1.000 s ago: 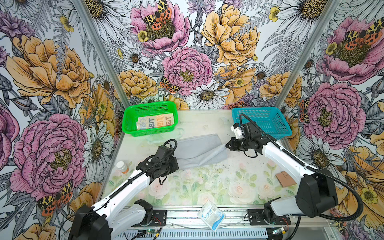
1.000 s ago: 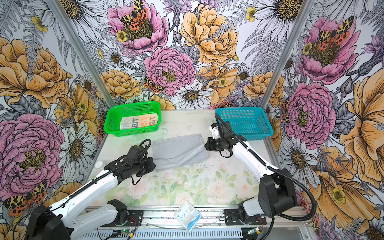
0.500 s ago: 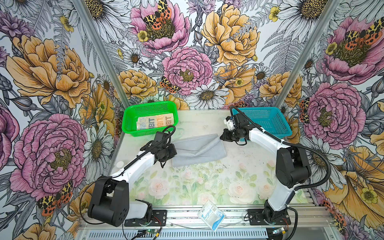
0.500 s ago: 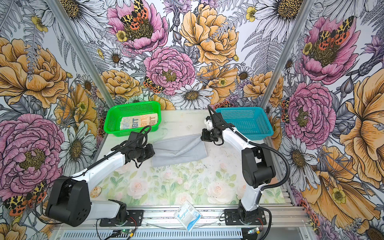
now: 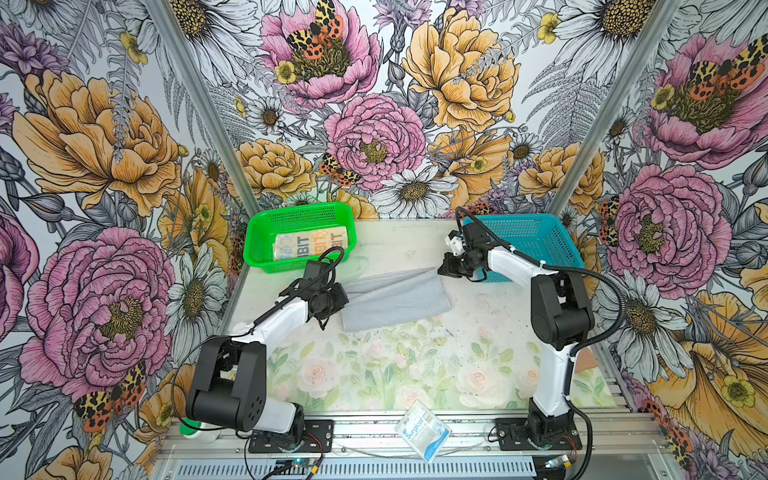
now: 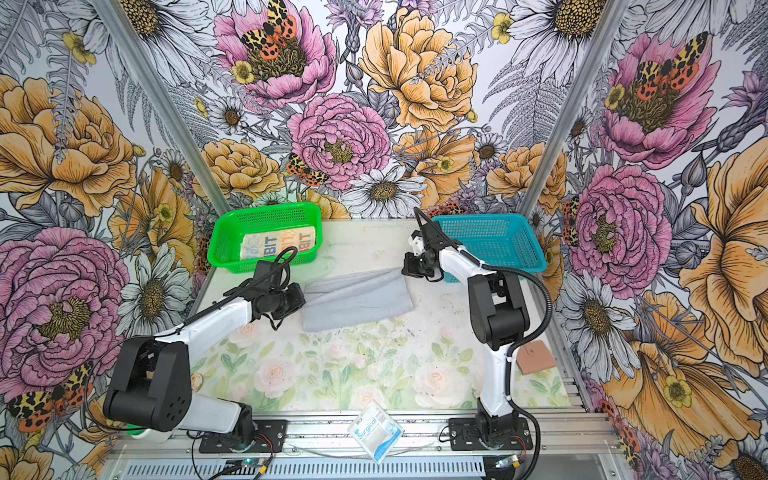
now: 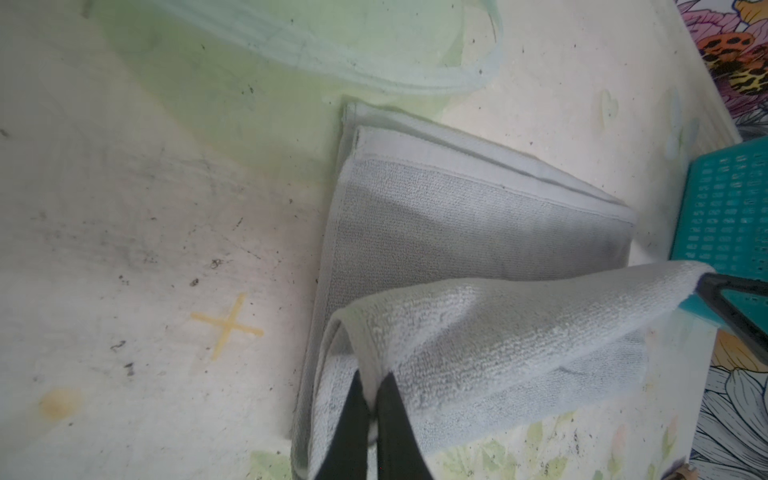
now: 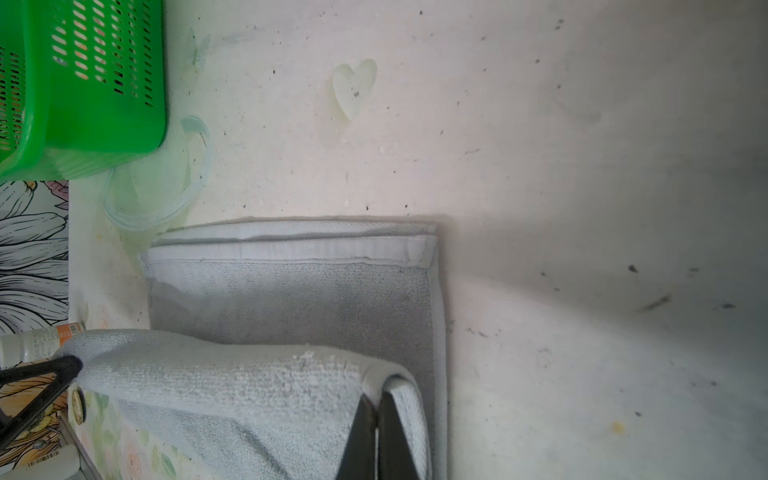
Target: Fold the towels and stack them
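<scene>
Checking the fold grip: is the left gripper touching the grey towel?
Touching. The left wrist view shows the left gripper shut on a lifted edge of the grey towel, with the cloth pinched between its closed jaws.

The near half of the bench [image 5: 415, 365] lies open. At the back, a green basket [image 5: 259, 253] and a teal basket [image 5: 540, 237] block the corners, with a bare lane between them. The grey towel [image 5: 395, 299] covers the middle, the left pincer [image 5: 345, 294] at one end and the right pincer [image 5: 441, 270] at the other. A white packet [image 5: 422, 430] lies on the front rail [image 5: 365, 436].
</scene>
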